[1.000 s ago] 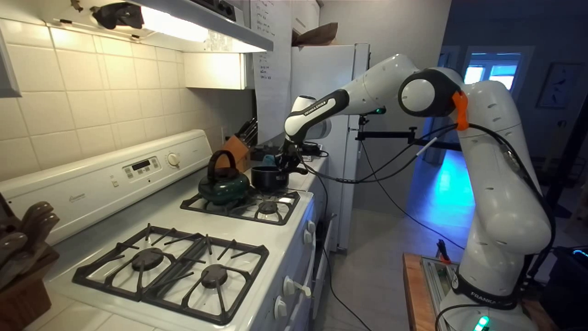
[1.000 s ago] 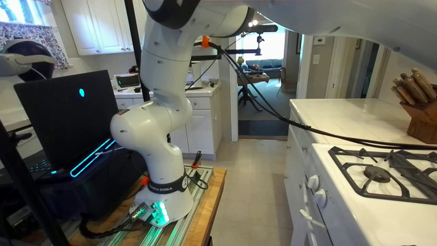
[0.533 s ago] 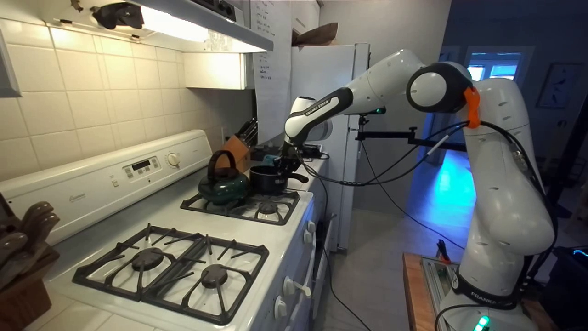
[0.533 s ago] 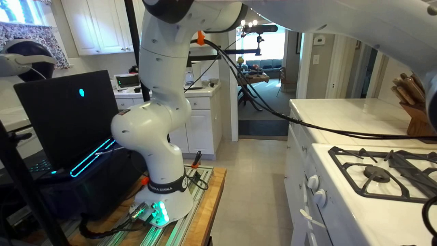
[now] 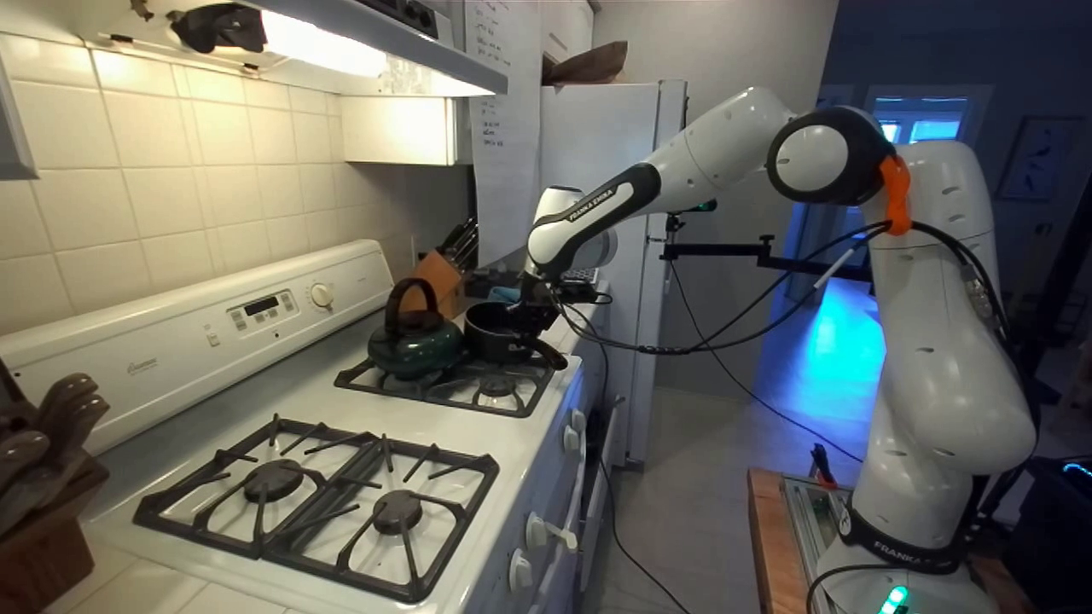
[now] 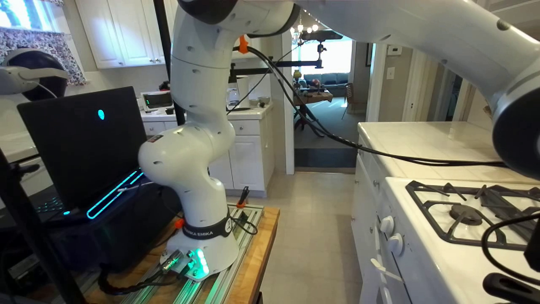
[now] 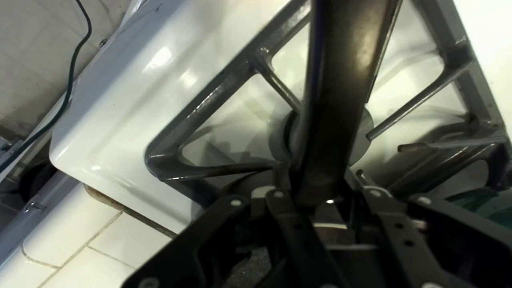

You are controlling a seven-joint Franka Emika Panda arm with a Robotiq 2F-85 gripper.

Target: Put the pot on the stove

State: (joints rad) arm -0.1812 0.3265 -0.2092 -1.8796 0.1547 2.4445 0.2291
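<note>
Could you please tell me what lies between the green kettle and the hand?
In an exterior view, the black saucepan shows between the green kettle and the hand.

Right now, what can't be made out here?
Pot: in an exterior view, dark on dark hides whether its base touches the grate.
Its body: cut off at an exterior view's bottom right corner, where only its handle shows.
Kettle: in the wrist view, the right edge and gripper hide most.
Handwriting: too small in an exterior view.
</note>
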